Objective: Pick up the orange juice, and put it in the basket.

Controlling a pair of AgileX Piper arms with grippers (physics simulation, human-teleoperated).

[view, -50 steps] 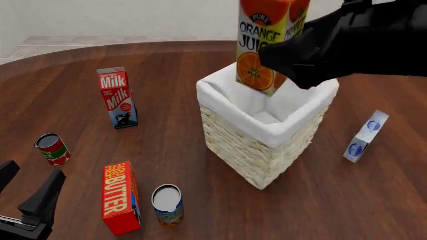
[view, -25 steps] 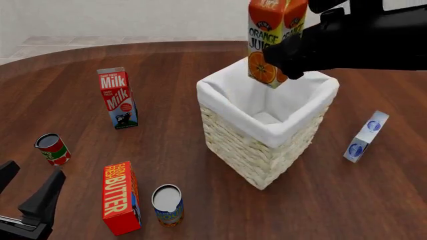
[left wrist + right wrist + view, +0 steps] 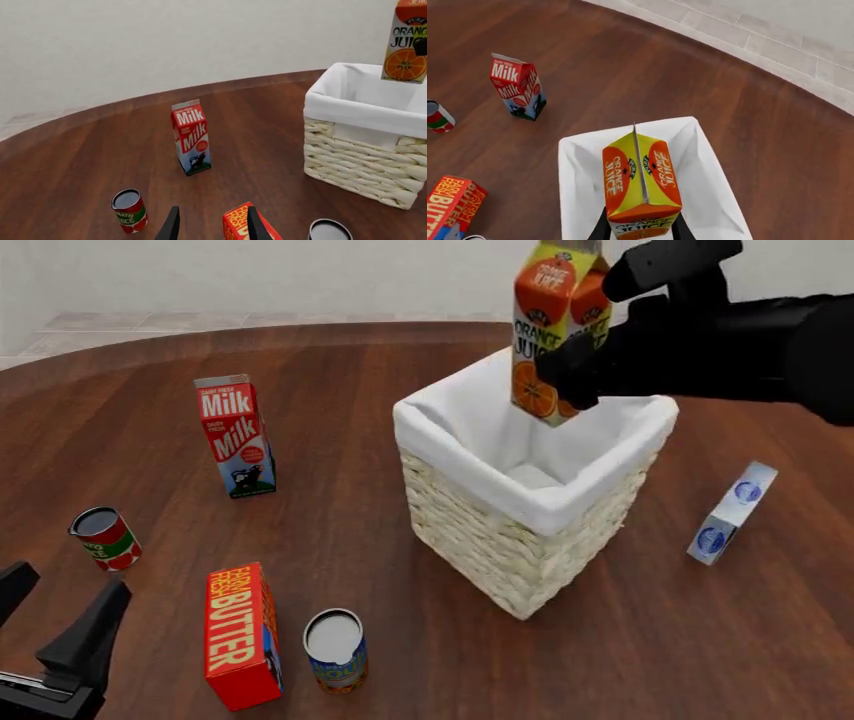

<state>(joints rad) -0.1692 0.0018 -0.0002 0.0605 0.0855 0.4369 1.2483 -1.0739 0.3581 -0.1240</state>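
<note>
The right tool pinched the orange juice, which hung upright above the basket opening, its lower end short of the far rim. The right wrist view showed the carton's gable ridge, directly over the white lining. The left tool hung with its fingers spread low over the bench; its wrist view showed the butter box just beyond its fingers and the milk carton farther off.

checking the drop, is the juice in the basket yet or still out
Still out. The juice hangs upright in the right gripper above the basket; in the left wrist view its base is clear of the rim.
</note>
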